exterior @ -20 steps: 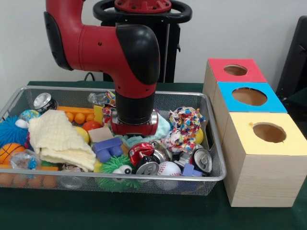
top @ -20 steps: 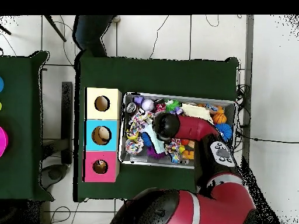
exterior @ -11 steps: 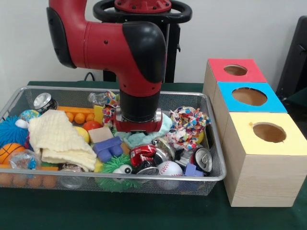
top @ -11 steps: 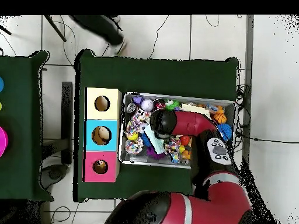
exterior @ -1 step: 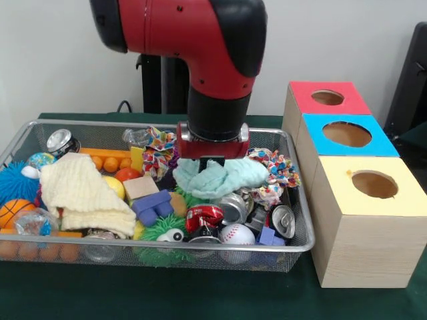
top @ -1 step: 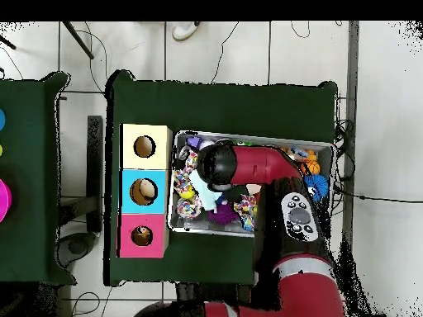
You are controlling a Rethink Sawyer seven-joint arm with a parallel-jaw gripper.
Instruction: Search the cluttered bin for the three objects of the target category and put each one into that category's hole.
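My gripper (exterior @ -1 step: 212, 164) hangs over the middle of the wire bin (exterior @ -1 step: 200, 248), shut on a pale teal cloth (exterior @ -1 step: 217, 177) that dangles bunched just above the clutter. The cloth hides most of the fingers. In the overhead view the arm's head covers the gripper, and the teal cloth (top @ -1 step: 207, 197) shows beside it, near the bin's box-side end. Three wooden boxes with round holes stand beside the bin: red (exterior @ -1 step: 327, 99), blue (exterior @ -1 step: 347, 135) and yellow (exterior @ -1 step: 373, 185).
The bin holds a cream cloth (exterior @ -1 step: 83, 193), crushed cans (exterior @ -1 step: 203, 217), a baseball (exterior @ -1 step: 235, 234), a multicoloured rag (exterior @ -1 step: 273, 170), a green fuzzy toy (exterior @ -1 step: 163, 233), a blue spiky ball (exterior @ -1 step: 13, 183) and blocks. In the overhead view a shoe (top @ -1 step: 185, 30) shows at the top edge.
The gripper has risen and shifted toward the boxes, lifting the teal cloth out of the clutter. The multicoloured rag has shifted toward the boxes and cans beneath are uncovered.
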